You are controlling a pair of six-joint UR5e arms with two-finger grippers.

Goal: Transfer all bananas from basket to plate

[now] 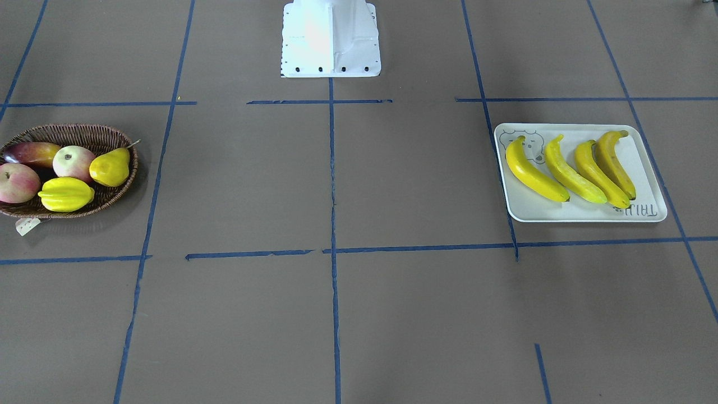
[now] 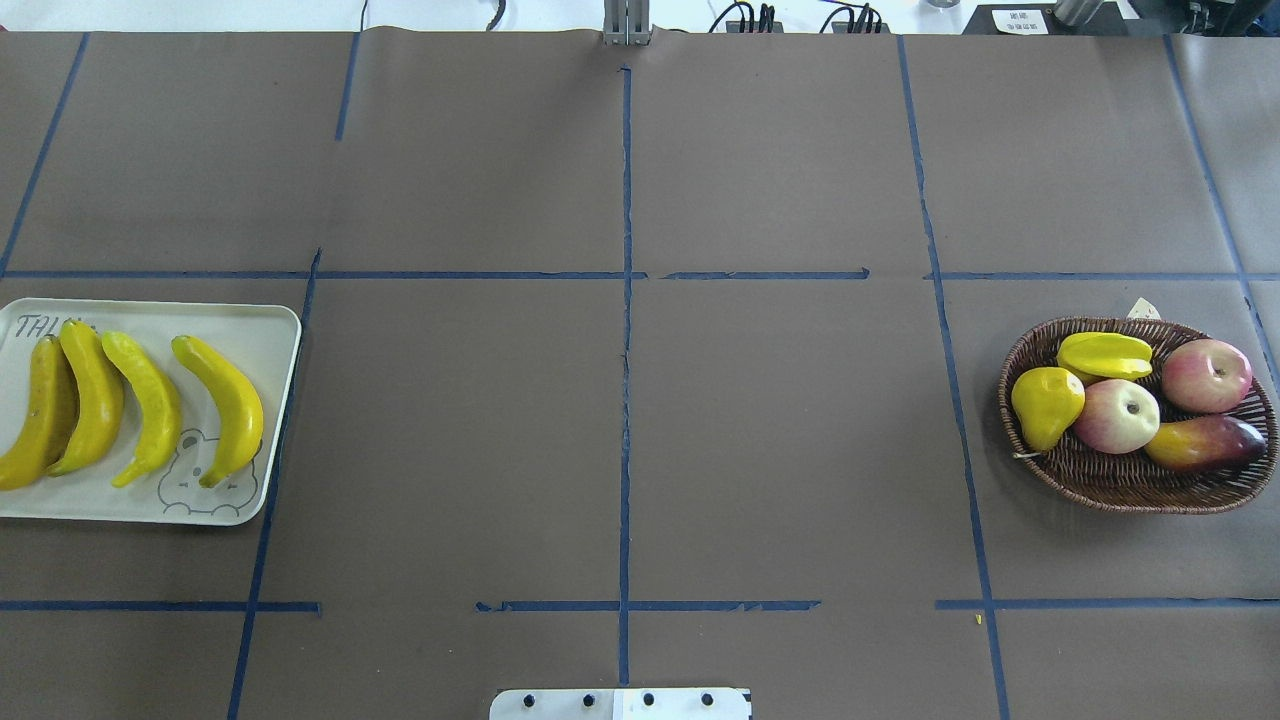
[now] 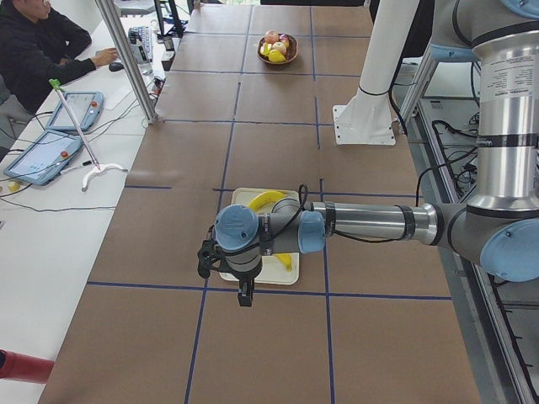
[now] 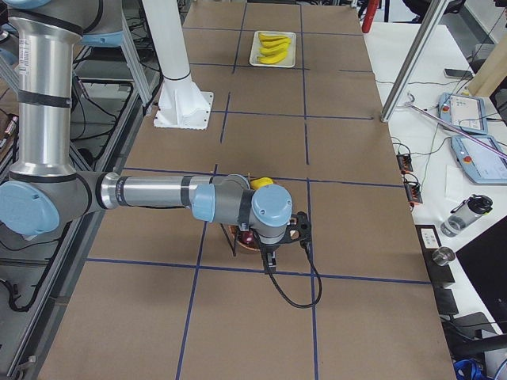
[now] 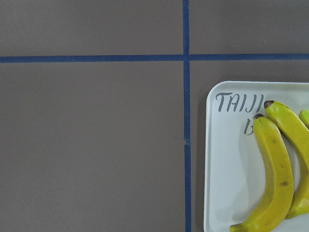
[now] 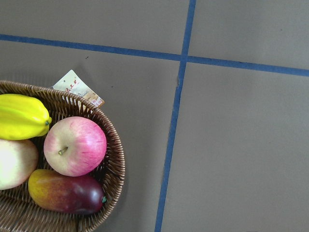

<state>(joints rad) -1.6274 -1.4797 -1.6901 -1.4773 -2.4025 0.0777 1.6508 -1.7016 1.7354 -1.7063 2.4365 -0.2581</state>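
Yellow bananas [image 1: 569, 173], one slightly greenish; a white plate [image 1: 538, 210] with grey bear print and lettering; a dark-brown woven basket [image 1: 78, 134]; a brown bench [image 1: 415, 179] with blue tape lines [image 1: 332, 196].

The left arm [image 3: 362, 223] and right arm [image 4: 150, 192] were built of silver tubes joined by grey housings with pale blue caps. A black cable [image 4: 297, 305] was looped at the right wrist; the white pedestal [image 1: 331, 36] was edged with dark screw holes.
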